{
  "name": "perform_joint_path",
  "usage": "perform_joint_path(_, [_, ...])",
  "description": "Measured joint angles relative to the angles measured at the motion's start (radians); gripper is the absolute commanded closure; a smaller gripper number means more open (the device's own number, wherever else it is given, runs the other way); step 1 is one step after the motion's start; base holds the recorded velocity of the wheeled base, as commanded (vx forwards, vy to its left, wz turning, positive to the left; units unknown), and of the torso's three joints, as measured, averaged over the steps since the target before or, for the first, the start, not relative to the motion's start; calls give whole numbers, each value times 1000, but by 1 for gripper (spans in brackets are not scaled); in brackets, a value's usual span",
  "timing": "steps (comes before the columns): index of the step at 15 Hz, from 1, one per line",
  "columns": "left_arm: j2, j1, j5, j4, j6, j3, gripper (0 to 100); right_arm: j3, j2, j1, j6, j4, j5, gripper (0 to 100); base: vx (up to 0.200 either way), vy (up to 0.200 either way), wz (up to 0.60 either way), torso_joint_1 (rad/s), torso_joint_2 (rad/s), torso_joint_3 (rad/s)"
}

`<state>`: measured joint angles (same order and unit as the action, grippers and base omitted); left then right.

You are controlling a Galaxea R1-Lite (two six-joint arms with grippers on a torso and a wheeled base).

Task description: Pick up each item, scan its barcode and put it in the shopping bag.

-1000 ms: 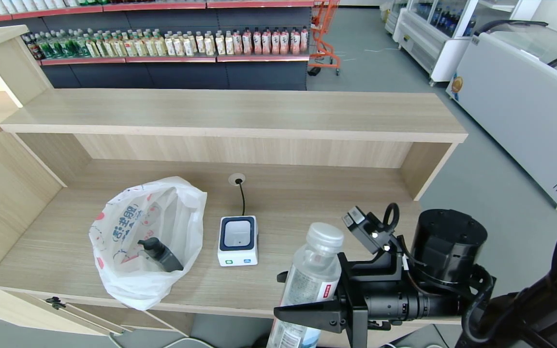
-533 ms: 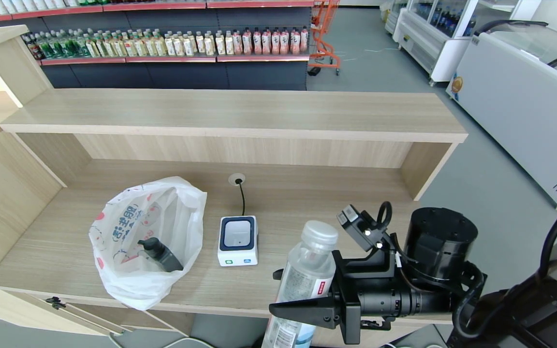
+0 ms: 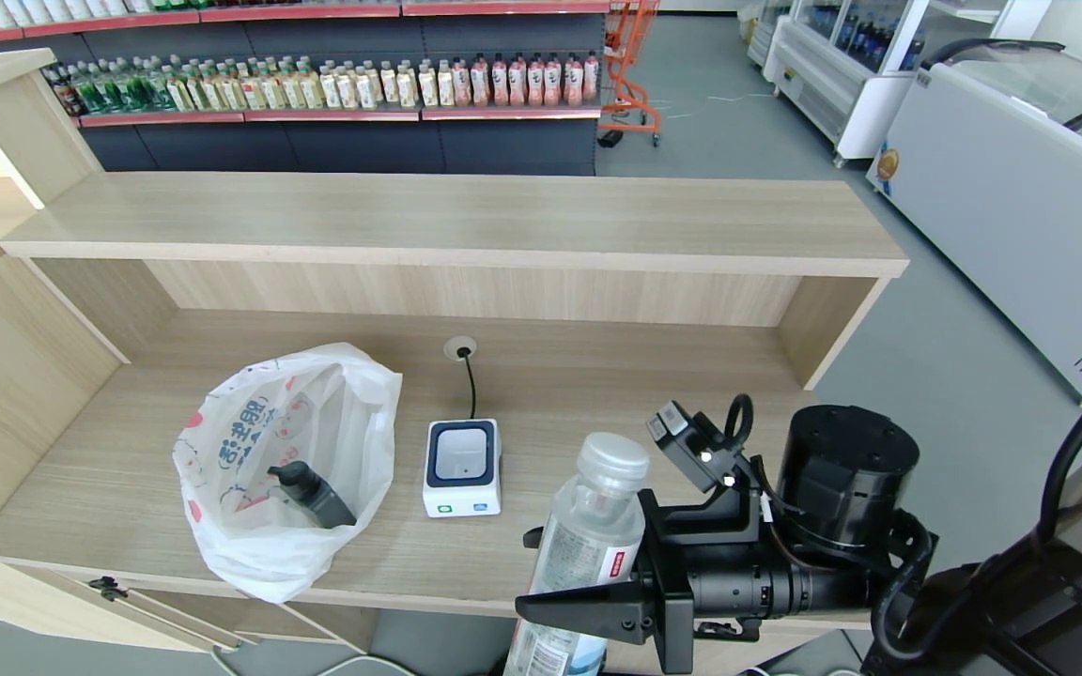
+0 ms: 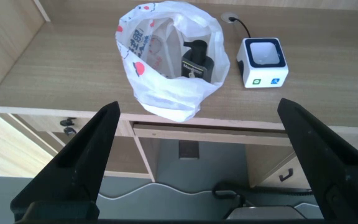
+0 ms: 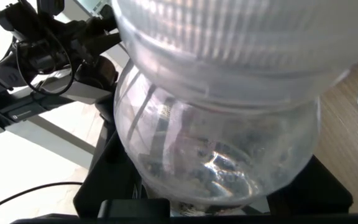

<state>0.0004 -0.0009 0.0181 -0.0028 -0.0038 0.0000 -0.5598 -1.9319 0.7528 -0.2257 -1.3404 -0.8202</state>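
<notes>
This is a small shop, seen from behind its wooden checkout counter (image 3: 456, 221). Across the aisle a long rack of shelves (image 3: 334, 116) carries rows of bottled drinks (image 3: 363, 84) (green, pale and pink ones, side by side). An orange shopping trolley (image 3: 630, 66) stands at the end of the rack, and white chest freezers (image 3: 1020, 178) with glass lids line the grey floor on the right. On the counter's lower desk sit a corded barcode scanner (image 3: 462, 467) and a printed plastic shopping bag (image 3: 287, 451).
</notes>
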Motion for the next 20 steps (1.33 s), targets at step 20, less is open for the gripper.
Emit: perform_joint_path(20, [0, 0, 0, 0, 0, 0, 0, 9, 338, -139, 197, 612, 377, 100, 0, 0, 0, 0, 0, 0])
